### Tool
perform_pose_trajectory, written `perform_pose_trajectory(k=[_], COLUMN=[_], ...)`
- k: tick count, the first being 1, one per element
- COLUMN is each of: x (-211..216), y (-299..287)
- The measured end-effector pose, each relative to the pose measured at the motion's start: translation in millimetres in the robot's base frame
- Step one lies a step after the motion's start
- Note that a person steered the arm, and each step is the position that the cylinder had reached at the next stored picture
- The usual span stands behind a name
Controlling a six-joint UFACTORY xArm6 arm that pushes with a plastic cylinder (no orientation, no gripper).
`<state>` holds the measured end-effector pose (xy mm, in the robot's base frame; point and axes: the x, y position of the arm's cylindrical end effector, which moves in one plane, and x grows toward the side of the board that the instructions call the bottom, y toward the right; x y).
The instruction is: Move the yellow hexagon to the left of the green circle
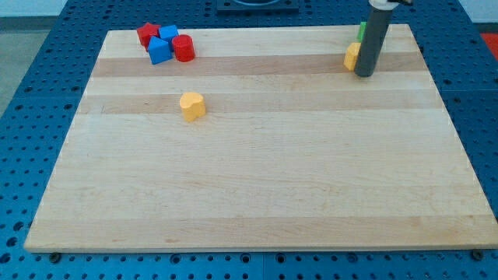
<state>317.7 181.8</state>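
Observation:
A yellow block [352, 56], likely the hexagon, lies near the view's top right, with its right side hidden by my rod. My tip [364, 75] rests on the board touching or just right of it. A green block [362, 32] shows only as a sliver behind the rod, just above the yellow block; I cannot make out its shape. A second yellow block [192, 105], heart-like in shape, lies left of centre.
At the view's top left is a tight cluster: a red block [146, 33], a blue block [168, 34], another blue block [159, 50] and a red cylinder [184, 48]. The wooden board [257, 187] sits on a blue pegboard table.

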Motion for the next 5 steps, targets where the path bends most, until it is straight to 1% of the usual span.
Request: perform_pose_trajectory(k=[3,4,5], x=[-28.8,-32.5,11.7], y=[0.0,0.0,-3.1])
